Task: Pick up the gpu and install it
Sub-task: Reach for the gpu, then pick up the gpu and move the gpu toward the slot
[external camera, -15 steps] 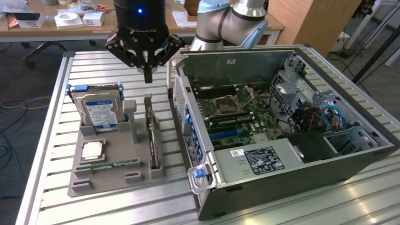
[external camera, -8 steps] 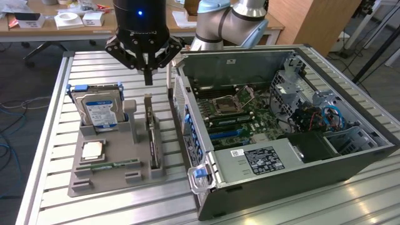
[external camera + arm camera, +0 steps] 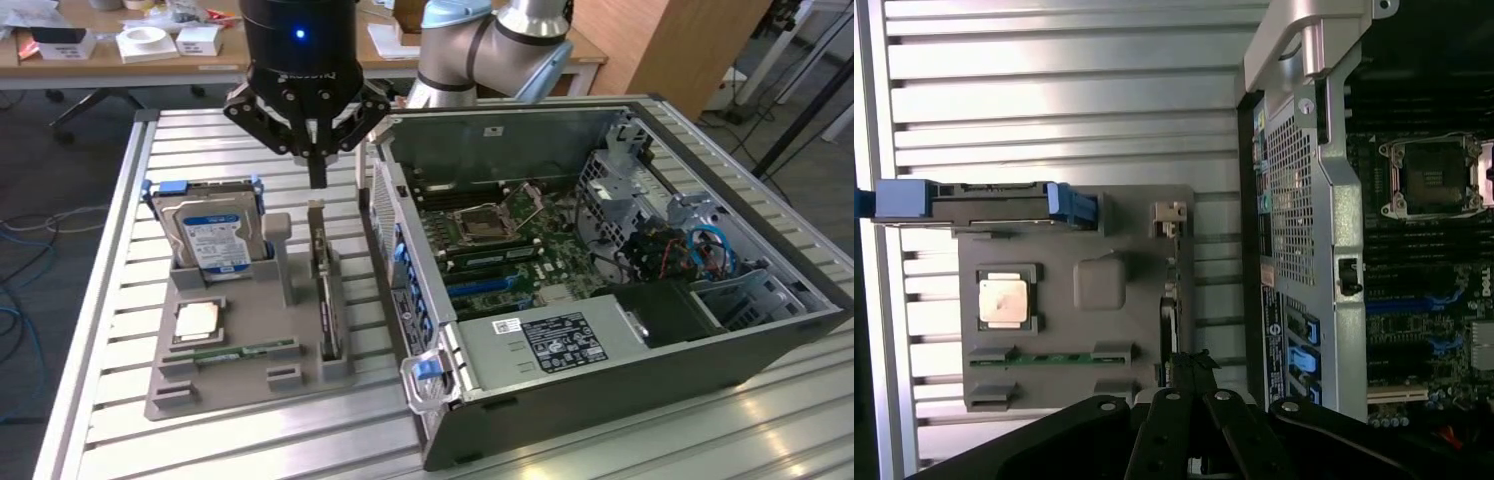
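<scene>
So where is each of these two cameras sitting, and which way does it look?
Exterior view: off the arm, raised, looking down at an angle across the slatted table at the grey holder and the open computer case; the arm and its shut black claw hang above the gpu.
Wrist view: on the wrist, looking straight down past the claw onto the holder and the case's side.
Shared: claw, gpu standing on edge, holder, hard drive, case.

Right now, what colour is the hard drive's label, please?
Blue with white; the label shows best in the exterior view.
</scene>
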`<state>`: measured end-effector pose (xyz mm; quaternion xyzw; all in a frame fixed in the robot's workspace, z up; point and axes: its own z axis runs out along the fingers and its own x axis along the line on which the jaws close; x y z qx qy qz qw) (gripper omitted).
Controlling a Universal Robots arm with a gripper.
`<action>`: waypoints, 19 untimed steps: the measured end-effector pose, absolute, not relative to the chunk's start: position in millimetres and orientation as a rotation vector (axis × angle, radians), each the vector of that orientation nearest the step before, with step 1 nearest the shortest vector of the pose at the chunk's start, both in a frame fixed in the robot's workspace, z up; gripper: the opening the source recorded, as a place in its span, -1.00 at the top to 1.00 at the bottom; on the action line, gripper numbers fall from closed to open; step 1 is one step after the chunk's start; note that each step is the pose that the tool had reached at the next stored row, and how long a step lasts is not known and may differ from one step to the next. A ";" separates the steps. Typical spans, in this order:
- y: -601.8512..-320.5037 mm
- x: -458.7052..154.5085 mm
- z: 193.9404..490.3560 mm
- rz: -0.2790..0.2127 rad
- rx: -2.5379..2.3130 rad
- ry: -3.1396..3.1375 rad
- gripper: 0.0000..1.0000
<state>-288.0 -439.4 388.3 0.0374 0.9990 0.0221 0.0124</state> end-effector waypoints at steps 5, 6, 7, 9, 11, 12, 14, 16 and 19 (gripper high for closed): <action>-442.8 -288.2 388.2 0.069 0.117 3.114 0.80; -442.8 -288.2 388.2 0.069 0.117 3.114 0.80; -442.9 -288.2 388.2 0.069 0.117 3.114 0.80; -442.9 -288.2 388.2 0.069 0.117 3.114 0.80; -442.9 -288.2 388.2 0.069 0.117 3.114 0.80; -442.9 -288.2 388.2 0.069 0.117 3.114 0.80; -442.9 -288.2 388.2 0.069 0.117 3.114 0.80; -442.9 -288.2 388.2 0.069 0.117 3.114 0.80; -442.9 -288.2 388.2 0.069 0.117 3.114 0.77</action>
